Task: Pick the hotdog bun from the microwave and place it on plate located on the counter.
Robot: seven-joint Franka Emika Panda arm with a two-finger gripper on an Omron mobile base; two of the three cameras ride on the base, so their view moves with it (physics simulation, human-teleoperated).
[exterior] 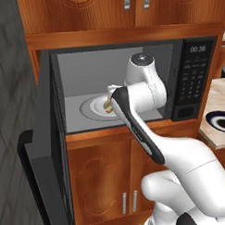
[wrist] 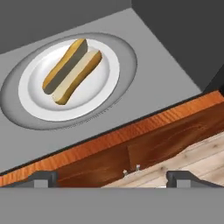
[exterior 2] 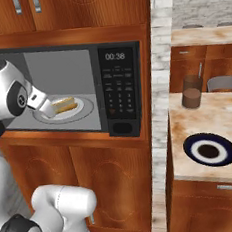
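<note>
The hotdog bun [wrist: 72,70] lies split open on an all-white dish [wrist: 30,94] inside the microwave [exterior 2: 117,82], whose door [exterior: 42,150] swings wide to the left. My gripper [wrist: 111,177] is open and holds nothing. It hovers at the microwave's mouth over the front edge, a short way from the bun [exterior 2: 66,105]. In the left base view the white hand covers most of the bun [exterior: 107,105]. The navy-rimmed plate [exterior 2: 191,143] sits on the beige counter [exterior 2: 208,114] to the right, and its rim [exterior: 212,117] also shows in the left base view.
A glass of brown drink [exterior 2: 191,93] and a grey rounded object [exterior 2: 224,83] stand at the back of the counter. A stone-patterned wall column [exterior 2: 160,108] separates microwave and counter. Wooden cabinet doors [exterior: 108,188] sit below the microwave.
</note>
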